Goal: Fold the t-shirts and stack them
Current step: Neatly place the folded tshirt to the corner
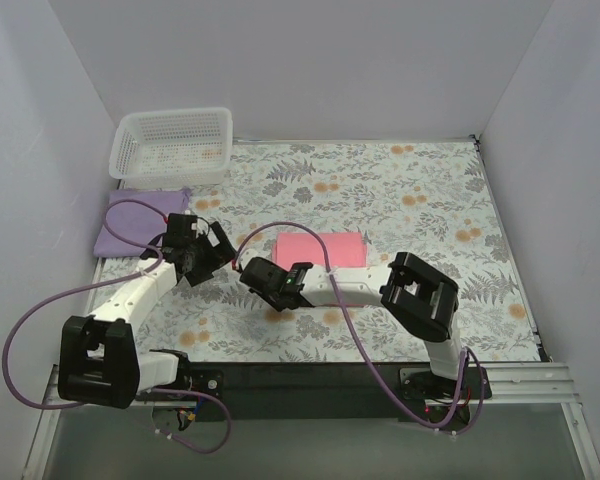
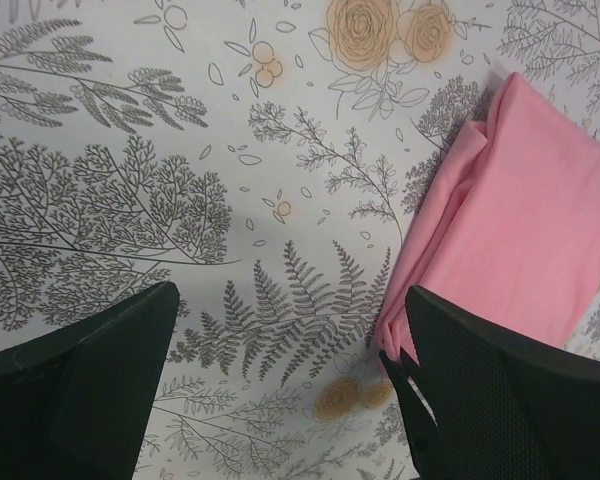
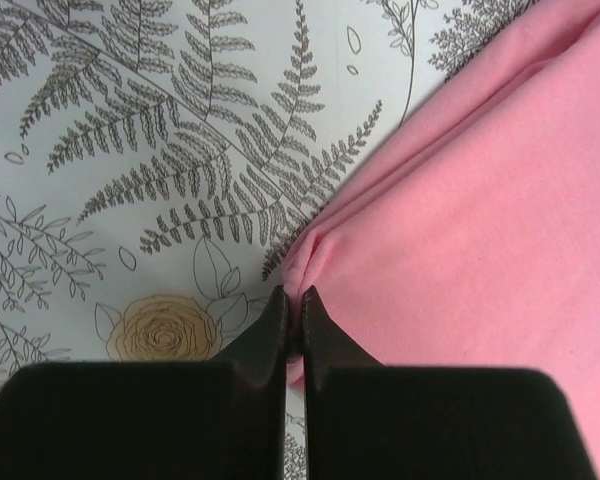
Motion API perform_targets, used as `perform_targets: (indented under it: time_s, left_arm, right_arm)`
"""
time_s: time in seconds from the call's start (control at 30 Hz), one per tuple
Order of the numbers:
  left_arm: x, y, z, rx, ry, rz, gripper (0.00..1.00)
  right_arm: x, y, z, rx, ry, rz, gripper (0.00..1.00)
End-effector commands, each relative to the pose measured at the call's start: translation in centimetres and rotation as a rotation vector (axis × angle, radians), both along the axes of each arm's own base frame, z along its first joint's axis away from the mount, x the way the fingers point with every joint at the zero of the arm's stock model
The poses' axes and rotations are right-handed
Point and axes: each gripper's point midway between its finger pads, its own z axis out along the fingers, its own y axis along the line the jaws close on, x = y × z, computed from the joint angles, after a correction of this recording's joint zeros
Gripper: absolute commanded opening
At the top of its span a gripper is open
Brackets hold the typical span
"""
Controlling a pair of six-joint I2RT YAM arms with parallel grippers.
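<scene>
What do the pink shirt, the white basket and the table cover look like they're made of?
The pink shirt looks like soft matte knit cloth, perhaps cotton: it folds into rounded creases. The white basket looks like molded plastic, an open lattice. The table cover is a flat floral-printed sheet, cloth or vinyl; I cannot tell which.
</scene>
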Motion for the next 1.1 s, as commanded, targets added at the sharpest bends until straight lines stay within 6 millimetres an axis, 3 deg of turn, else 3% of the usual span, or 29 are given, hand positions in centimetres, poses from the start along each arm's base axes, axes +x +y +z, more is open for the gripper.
perform_targets:
  time_s: [0.0,0.17,0.5,0.7,0.9,1.07]
  left_arm:
    - [-0.4,-1.5,-0.1,-0.092,0.031,-0.023,0.97]
    - [-0.7,-3.0,-0.5,-0.182,0.078,-0.029,0.98]
    - [-1.3,-7.9,-1.4,-0.324,0.104,-0.044,0.98]
    - [-2.2,-10.9,-3.3,-0.307,0.157,-0.069,0.98]
    - [-3.2,-11.7,-5.9,-0.278,0.204,-0.056,0.98]
    - [-4.0,-12.0,-7.0,-0.265,0.235,-0.045,0.89]
  right_arm:
    - [-0.5,-0.1,2.2,0.079,-0.006,-0.017,0.01]
    - [-0.6,0.3,5.1,0.222,-0.014,-0.032,0.01]
    - [-1.0,0.0,5.1,0.336,0.067,-0.047,0.01]
    - [-1.2,0.2,5.4,0.384,0.089,-0.048,0.01]
    - [-1.1,-0.1,6.6,0.444,0.076,-0.071,0.01]
    - [-1.0,-0.5,6.6,0.457,0.074,-0.078,0.01]
